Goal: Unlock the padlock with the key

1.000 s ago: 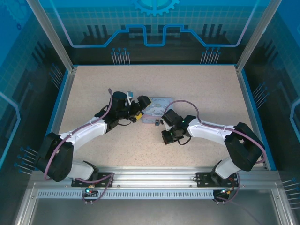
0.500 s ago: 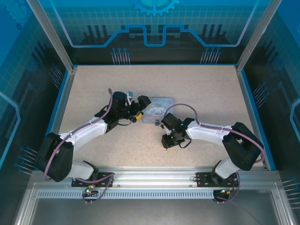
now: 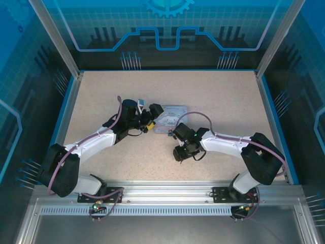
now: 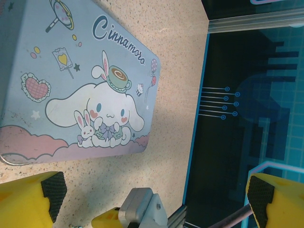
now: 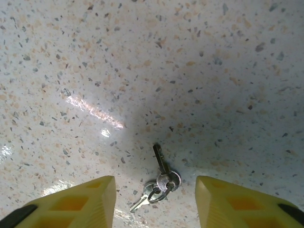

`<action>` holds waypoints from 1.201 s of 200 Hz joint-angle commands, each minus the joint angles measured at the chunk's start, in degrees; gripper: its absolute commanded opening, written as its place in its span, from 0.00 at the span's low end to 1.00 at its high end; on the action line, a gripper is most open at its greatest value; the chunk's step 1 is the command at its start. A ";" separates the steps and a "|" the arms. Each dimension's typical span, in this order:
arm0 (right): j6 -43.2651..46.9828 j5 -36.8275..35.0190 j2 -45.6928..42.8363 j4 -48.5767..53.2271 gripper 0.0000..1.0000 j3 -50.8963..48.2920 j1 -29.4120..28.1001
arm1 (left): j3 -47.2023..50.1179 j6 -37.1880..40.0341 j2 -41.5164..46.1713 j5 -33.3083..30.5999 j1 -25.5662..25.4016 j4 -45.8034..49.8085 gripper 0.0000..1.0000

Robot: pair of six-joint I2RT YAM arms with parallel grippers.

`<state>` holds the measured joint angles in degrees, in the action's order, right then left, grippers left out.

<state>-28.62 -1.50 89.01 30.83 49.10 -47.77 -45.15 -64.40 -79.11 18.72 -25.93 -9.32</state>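
Since a second ago, when they were shut, the right jaws have parted about halfway and the right arm (image 3: 223,142) has shifted slightly toward the near edge of the bench (image 3: 218,96). Between their yellow fingertips (image 5: 71,204) the key (image 5: 160,159) lies flat on the speckled surface. It is a dark blade on a small ring (image 5: 169,180) with a second, paler key (image 5: 141,200), and nothing is gripped. I judge that the key is either just let go or about to be taken up afresh, so the unlocking proper has not begun. The padlock (image 3: 169,133) seems to be the small dark speck at the near edge of the tin (image 3: 172,111), though it is too small to be sure. The left jaws stand wide and empty, fingertips (image 4: 50,190) well above the tin's left side.
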 commanded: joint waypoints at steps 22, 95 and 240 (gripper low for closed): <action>-3.76 -5.17 2.93 4.78 0.50 3.18 -2.71 | 0.50 0.61 0.80 -0.35 0.36 -0.13 0.99; -5.78 -8.98 7.86 6.88 0.41 5.24 -5.90 | 0.50 0.63 1.07 -0.35 0.42 -0.17 0.99; -6.90 -8.63 6.35 6.07 0.02 2.04 -6.07 | 0.23 0.52 1.06 -0.46 0.41 0.00 0.99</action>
<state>-35.68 -9.63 94.80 34.92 52.86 -53.34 -45.15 -64.40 -79.11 18.72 -25.93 -9.32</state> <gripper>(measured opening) 0.085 0.989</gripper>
